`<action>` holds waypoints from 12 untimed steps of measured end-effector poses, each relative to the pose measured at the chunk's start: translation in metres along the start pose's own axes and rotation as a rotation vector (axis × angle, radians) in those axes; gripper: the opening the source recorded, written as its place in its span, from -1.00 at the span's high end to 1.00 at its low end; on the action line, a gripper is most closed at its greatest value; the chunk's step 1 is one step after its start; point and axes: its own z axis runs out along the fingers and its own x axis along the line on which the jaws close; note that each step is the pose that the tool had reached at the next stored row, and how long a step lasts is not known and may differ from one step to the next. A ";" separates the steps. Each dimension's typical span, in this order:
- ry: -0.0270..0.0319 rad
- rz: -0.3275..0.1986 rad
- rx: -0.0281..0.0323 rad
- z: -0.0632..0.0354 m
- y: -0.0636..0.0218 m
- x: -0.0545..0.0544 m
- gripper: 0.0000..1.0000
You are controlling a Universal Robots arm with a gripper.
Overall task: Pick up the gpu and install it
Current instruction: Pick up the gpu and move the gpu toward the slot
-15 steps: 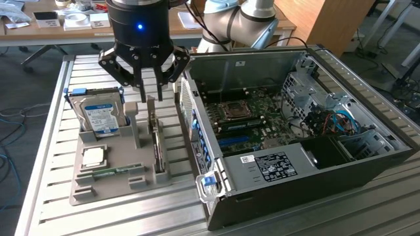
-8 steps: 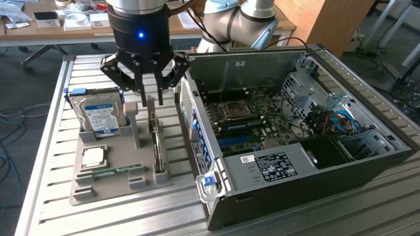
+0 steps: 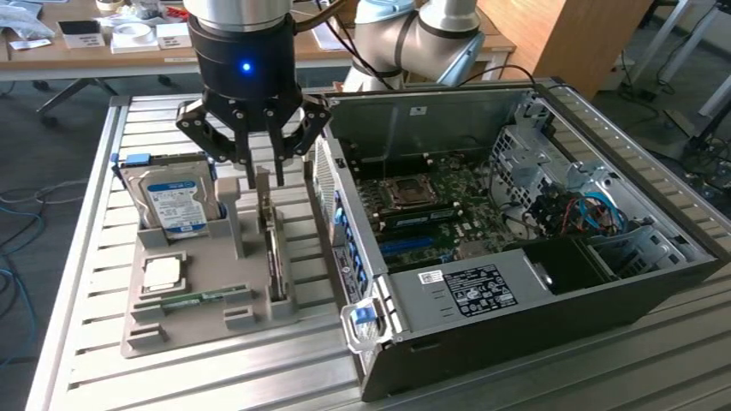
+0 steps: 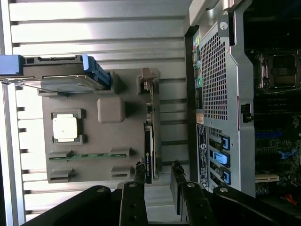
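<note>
Hovering released and empty, the black two-fingered claw stands just above the thin dark rectangular gpu card, which sits on edge in a grey plastic tray, its long axis crossing the fingers' closing line.

The silver grooved table holds a grey tray at the exterior view's lower left and a big open computer case at its right.

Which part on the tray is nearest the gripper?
The gpu, the dark card on edge beside the case; hard drive, processor and memory stick sit farther off.
</note>
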 end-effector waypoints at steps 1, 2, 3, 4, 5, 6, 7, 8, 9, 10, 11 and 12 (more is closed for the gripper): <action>0.0001 0.000 0.0000 0.0000 0.0000 0.000 0.29; 0.0000 0.000 0.0000 0.0000 0.0000 0.000 0.29; -0.0001 0.000 -0.0001 0.0004 0.0000 0.000 0.29; -0.0004 0.000 -0.0005 0.0014 -0.0001 0.000 0.29; -0.0005 0.000 -0.0005 0.0028 -0.0001 0.000 0.29; -0.0004 0.000 -0.0006 0.0046 -0.0002 0.000 0.29; -0.0004 0.000 -0.0012 0.0064 -0.0003 0.000 0.29; -0.0004 0.000 -0.0014 0.0082 -0.0004 0.000 0.29; -0.0004 0.000 -0.0015 0.0100 -0.0005 0.001 0.29; -0.0005 0.000 -0.0015 0.0118 -0.0006 0.001 0.29; -0.0004 0.000 -0.0015 0.0136 -0.0007 0.001 0.29; -0.0004 0.000 -0.0014 0.0153 -0.0008 0.001 0.29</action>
